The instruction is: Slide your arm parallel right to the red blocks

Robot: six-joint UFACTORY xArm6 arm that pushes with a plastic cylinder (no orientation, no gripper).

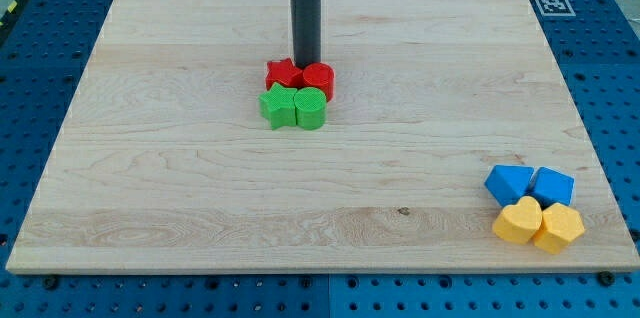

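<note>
On the wooden board (pixel 180 178), a little left of the middle, sit four blocks packed together: a red star (pixel 282 73) and a red cylinder (pixel 319 79) behind, a green star (pixel 278 107) and a green cylinder (pixel 311 109) in front, all touching. My tip (pixel 305 59) comes down just behind the two red blocks, at the seam between them, right against them. It is a bare rod, nothing to spread or pinch. Near the view's bottom right corner, well apart, two blue blocks (pixel 530 184) sit behind a yellow heart and a yellow hexagon.
</note>
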